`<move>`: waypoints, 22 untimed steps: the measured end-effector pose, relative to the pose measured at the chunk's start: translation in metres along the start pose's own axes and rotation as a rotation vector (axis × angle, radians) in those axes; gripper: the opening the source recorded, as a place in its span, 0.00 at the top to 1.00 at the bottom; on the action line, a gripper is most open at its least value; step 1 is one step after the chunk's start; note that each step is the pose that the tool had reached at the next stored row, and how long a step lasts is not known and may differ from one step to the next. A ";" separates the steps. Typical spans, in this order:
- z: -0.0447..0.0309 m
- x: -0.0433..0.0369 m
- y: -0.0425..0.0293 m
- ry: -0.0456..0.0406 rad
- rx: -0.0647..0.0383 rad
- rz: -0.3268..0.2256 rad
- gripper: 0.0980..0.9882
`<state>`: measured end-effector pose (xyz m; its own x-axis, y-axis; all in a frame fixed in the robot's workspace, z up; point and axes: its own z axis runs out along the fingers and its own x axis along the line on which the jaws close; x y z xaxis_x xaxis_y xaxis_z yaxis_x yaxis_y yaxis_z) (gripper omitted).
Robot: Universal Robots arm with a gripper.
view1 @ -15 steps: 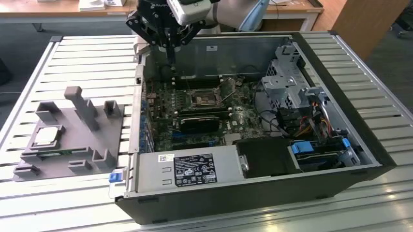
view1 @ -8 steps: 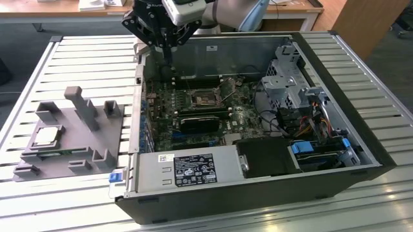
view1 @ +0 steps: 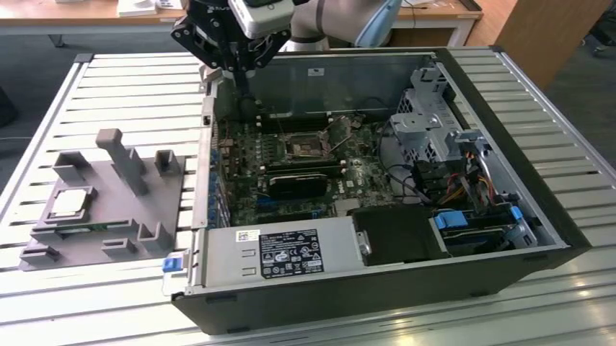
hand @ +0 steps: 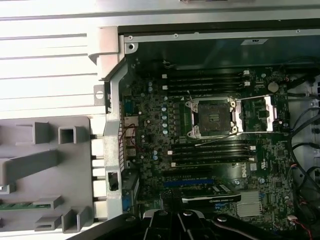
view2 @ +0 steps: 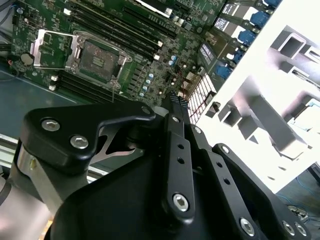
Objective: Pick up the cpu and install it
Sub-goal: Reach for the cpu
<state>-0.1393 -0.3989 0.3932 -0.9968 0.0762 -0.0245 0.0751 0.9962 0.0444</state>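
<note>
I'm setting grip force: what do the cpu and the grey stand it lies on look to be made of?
The cpu: likely a metal top, judging by its dull silver sheen, with a thin pale rim. The grey stand: probably plastic, perhaps printed, since it is matte, uniformly grey and has blocky posts.

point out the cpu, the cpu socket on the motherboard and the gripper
cpu [view1: 71,203], exterior view, centre of its silver top
cpu socket [hand: 212,117], first wrist view, bare middle inside the metal frame
gripper [view2: 176,100], second wrist view, at its closed fingertips
</note>
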 end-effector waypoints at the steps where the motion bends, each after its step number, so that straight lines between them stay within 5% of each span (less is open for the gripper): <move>1: 0.0000 0.0010 -0.0001 0.0000 0.000 0.000 0.99; 22: -0.0003 0.0173 -0.0013 0.0000 0.000 0.000 0.99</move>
<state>-0.1567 -0.3989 0.3930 -0.9968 0.0762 -0.0245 0.0751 0.9962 0.0444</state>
